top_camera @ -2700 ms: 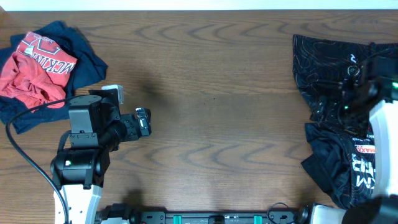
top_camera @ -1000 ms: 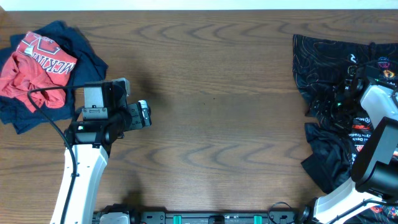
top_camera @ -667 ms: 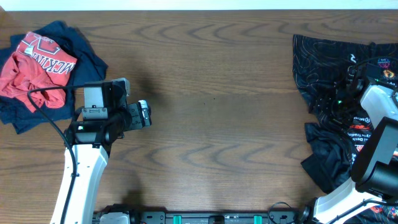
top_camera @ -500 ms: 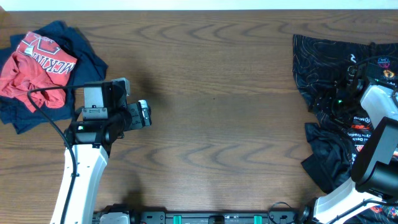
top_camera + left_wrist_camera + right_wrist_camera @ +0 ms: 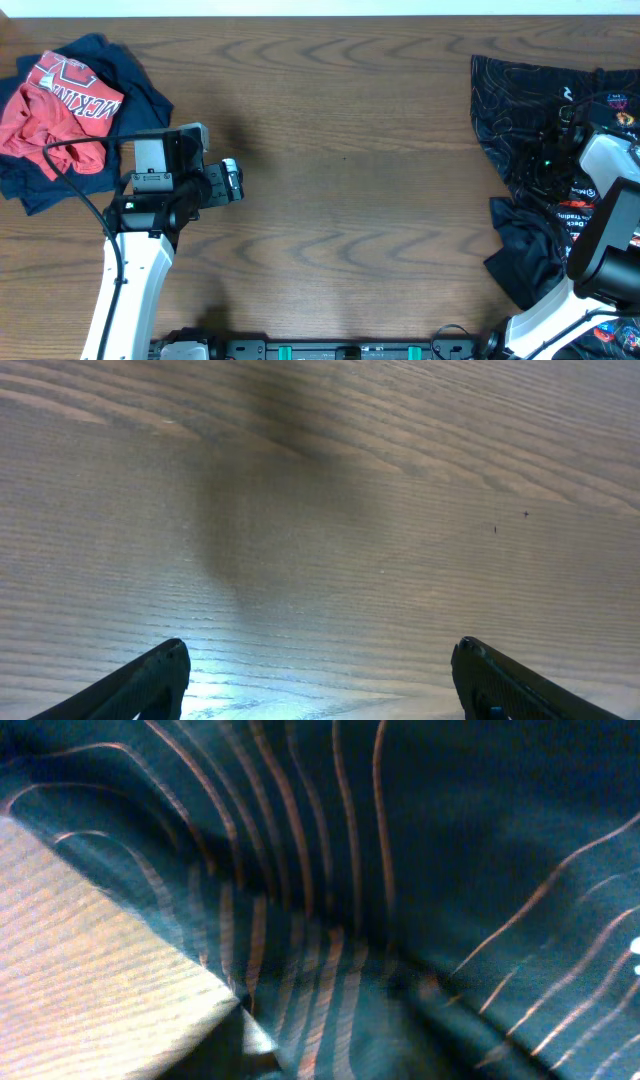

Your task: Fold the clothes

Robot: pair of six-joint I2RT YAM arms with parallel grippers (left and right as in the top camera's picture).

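Black contour-print jersey (image 5: 510, 100) crumpled at the bench's (image 5: 350, 150) right edge, partly cut off, right gripper (image 5: 545, 165) down in its folds, fingers lost in dark cloth, grip impossible to tell, left gripper (image 5: 318, 670) spread wide above the bench's left half, red and navy garments (image 5: 60, 110) at its far-left corner.

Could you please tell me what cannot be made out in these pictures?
Right gripper: overhead, fingers lost against dark cloth; its wrist view shows blurred fabric and some table, so grip unclear.
Black contour-line jersey: overhead, cut off by the right edge and partly under the right arm.
Red printed shirt: overhead, crumpling hides part of its lettering.
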